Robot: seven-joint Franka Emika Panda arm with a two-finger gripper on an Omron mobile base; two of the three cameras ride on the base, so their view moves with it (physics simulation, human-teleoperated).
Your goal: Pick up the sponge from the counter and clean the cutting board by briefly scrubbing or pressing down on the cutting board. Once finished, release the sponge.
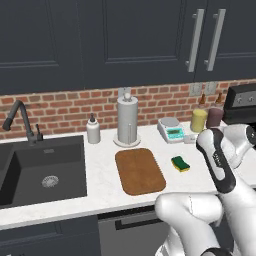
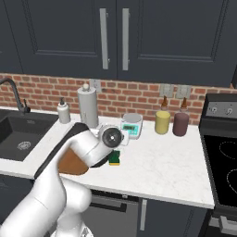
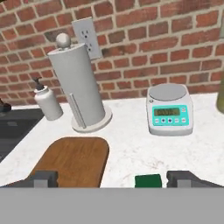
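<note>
- Hand view, lower edge of the frame: the gripper (image 3: 111, 178) hangs above the counter (image 3: 131, 144) with its jaws spread wide and nothing between them.
- The sponge (image 3: 147, 180) lies on the counter at bottom centre, just inside the right fingertip; contact, if any, is hard to judge there.
- Left base view, centre: the cutting board (image 1: 140, 171) lies flat, with the sponge (image 1: 180, 163) to its right, apart from it.
- A kitchen scale (image 3: 169, 110) stands at centre right of the hand view, and a paper towel holder (image 3: 78, 85) left of it.
</note>
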